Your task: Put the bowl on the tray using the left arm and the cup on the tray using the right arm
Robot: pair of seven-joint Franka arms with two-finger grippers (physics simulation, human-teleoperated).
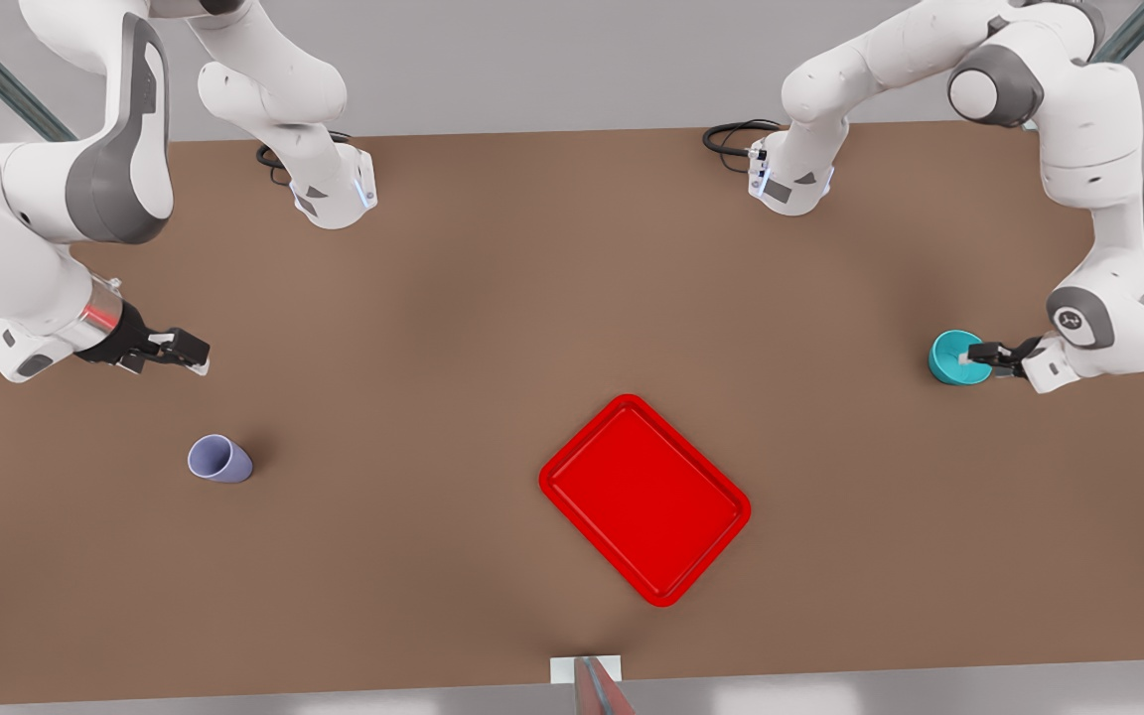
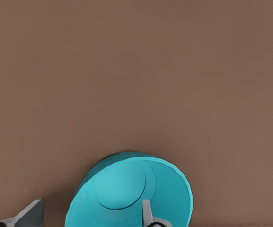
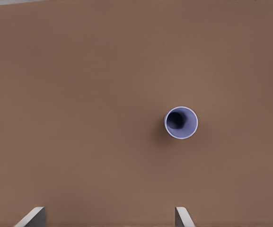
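Well apart from the tray (image 1: 644,499), bare inside, my left gripper (image 1: 979,359) straddled the bowl's (image 1: 951,357) rim with spread jaws; my right gripper (image 1: 197,353) hovered spread beside the upright cup (image 1: 218,460).

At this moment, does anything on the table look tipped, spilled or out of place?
Nothing stands out. The cup stands upright, the tray lies flat and bare, and the left hand straddles the bowl's rim. The right hand hovers open.

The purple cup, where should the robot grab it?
Around the side wall, coming from above. The cup stands upright with its mouth open, has no handle and is narrow, so the open right gripper, waiting beside it, could probably close across it.
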